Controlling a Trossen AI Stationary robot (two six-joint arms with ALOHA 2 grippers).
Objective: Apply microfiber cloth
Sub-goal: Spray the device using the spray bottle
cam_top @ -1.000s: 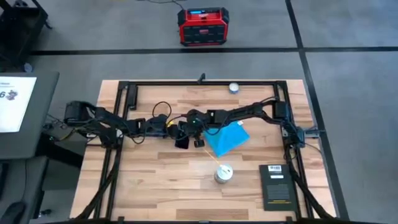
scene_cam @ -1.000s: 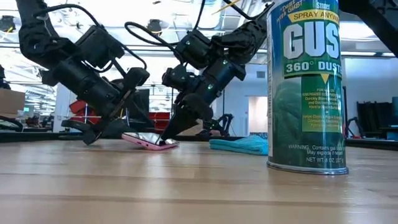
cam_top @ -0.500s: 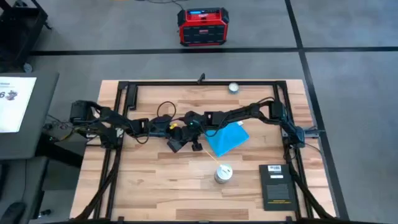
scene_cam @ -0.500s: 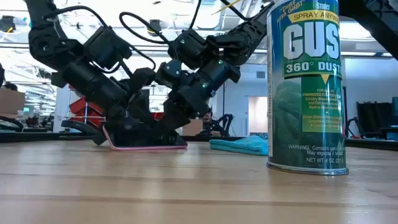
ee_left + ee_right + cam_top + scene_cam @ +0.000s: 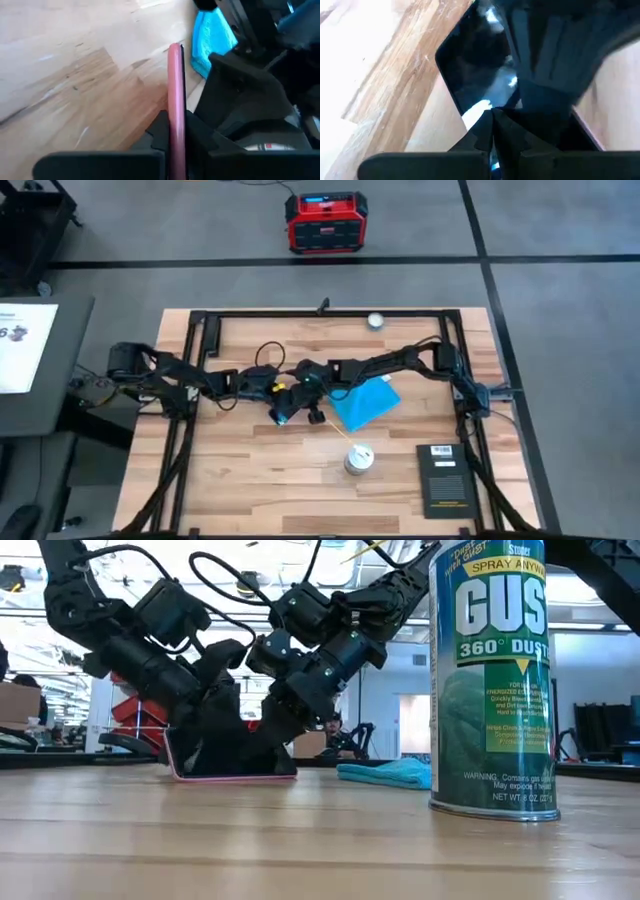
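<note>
A phone (image 5: 230, 755) with a pink back and black screen stands on one long edge at the table's middle. My left gripper (image 5: 175, 125) comes from the left and is shut on it. My right gripper (image 5: 492, 117) comes from the right, is shut, and has its tips at the phone's screen (image 5: 470, 65). The blue microfiber cloth (image 5: 365, 402) lies flat on the table just right of both grippers, and no gripper touches it. It also shows in the low view as the cloth (image 5: 385, 773). My left gripper pinches the phone (image 5: 175, 75) between its two fingers, one on the pink back, one on the screen side. The fingers slant down from the table's left. The phone stands nearly upright, its lower long edge (image 5: 235, 778) on the table. My right gripper has its shut fingertips (image 5: 485, 125) against the black screen, slanting down from the table's right. The exact spot of touch is hidden by the fingers.
A spray duster can (image 5: 360, 460) stands near the front, right of centre, and fills the right of the low view (image 5: 490, 680). A black booklet (image 5: 443, 478) lies at the front right. A small round object (image 5: 375, 321) sits at the far edge.
The phone has been tipped up from lying nearly flat to standing on its long edge, which stays on the table. My left gripper has turned with it. My right gripper has risen from the phone's right end to its screen.
</note>
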